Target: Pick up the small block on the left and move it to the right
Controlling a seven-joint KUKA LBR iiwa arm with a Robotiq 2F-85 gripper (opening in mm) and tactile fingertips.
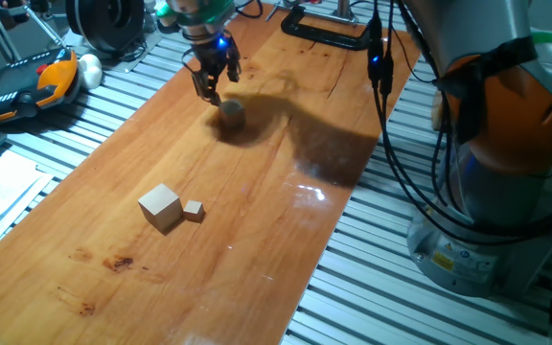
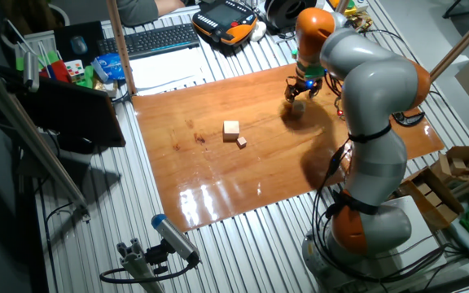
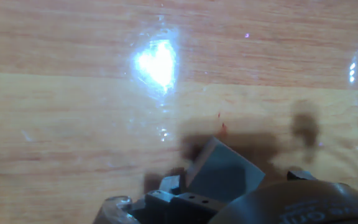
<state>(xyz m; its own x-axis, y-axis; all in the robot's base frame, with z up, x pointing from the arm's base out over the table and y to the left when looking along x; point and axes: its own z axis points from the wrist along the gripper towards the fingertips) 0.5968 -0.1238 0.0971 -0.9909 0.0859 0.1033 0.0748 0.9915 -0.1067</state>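
Fingers of the black two-finger gripper (image 1: 215, 88) hang spread just above the shadowed small wooden cube (image 1: 233, 112), seemingly to straddle it.

One fixed view sits low and close at one end of the wooden board (image 1: 257, 192), looking along its length toward the gripper (image 1: 214, 81) at the far end, with the arm's base at right. The other fixed view stands high and farther off, looking down on the whole board (image 2: 243, 175) and arm from another side. Both share the board, the gripper (image 2: 302, 88) and the two blocks mid-board. The hand view looks steeply down, very near the board (image 3: 73, 106).
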